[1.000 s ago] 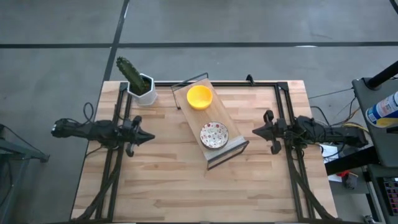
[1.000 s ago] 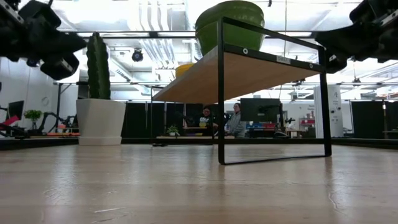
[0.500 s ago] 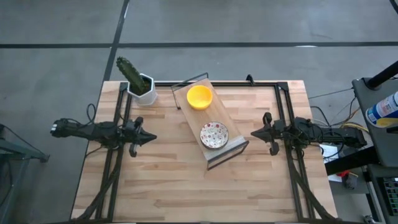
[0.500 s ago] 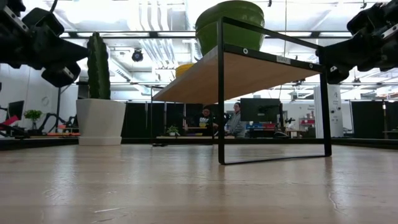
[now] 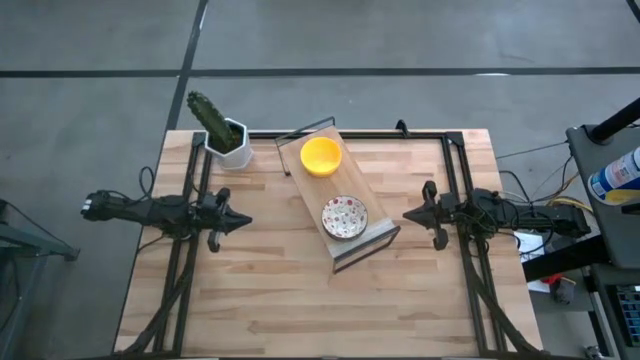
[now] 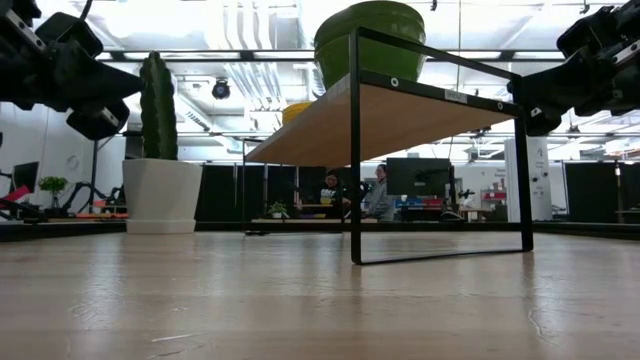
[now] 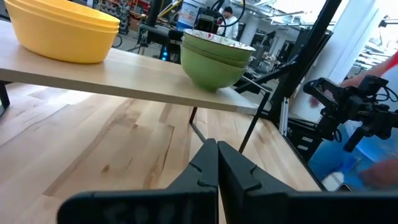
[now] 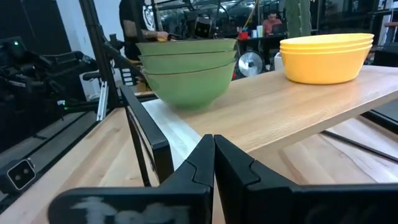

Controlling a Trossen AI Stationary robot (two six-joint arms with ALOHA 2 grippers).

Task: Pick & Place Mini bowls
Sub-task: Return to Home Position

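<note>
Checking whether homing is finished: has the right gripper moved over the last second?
Yes. In the low view the right gripper has dropped lower beside the shelf, then held for the last half second.

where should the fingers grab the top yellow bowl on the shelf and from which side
Pinch the rim of the top yellow bowl, one of the fingers inside and the other outside, coming straight down from above. The yellow bowls sit nested upright on the shelf, so only its rim stands clear. Probably take the rim section facing away from the speckled stack.
</note>
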